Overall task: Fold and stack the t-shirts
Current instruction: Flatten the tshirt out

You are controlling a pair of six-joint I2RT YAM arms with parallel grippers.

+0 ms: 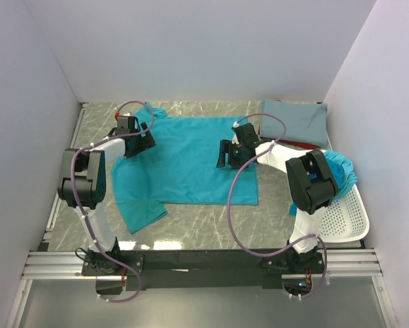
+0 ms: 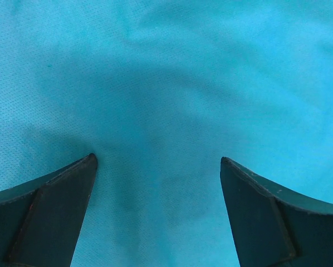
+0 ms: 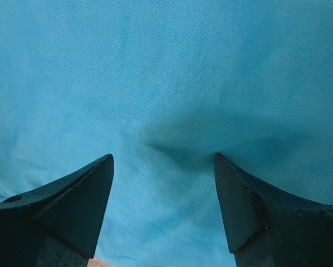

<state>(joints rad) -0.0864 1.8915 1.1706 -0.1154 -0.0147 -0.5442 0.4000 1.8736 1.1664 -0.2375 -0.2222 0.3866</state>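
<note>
**One flat shirt (image 1: pixel 184 167) on the table (image 1: pixel 204 220)**

Nearest, a basket (image 1: pixel 348 222) holds a bunched shirt (image 1: pixel 341 166). We see the left gripper (image 2: pixel 158 160) and right gripper (image 3: pixel 162 157) spread wide over the flat shirt. Farthest, a grey shirt (image 1: pixel 297 119) lies on a red shirt (image 1: pixel 300 144).

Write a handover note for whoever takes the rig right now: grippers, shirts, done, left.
Left gripper: open, empty, low over the left part of the bright teal short-sleeved t-shirt.
Right gripper: open, empty, low over that shirt's right part. Contact with the cloth is unclear for both.
The teal shirt lies spread out, unfolded, on the marble-patterned table.
Done: folded grey-blue t-shirt at the far right, on a dark red cloth of which only an edge shows.
Left: fold the spread shirt and stack it. More teal cloth sits in the white perforated plastic basket.
</note>
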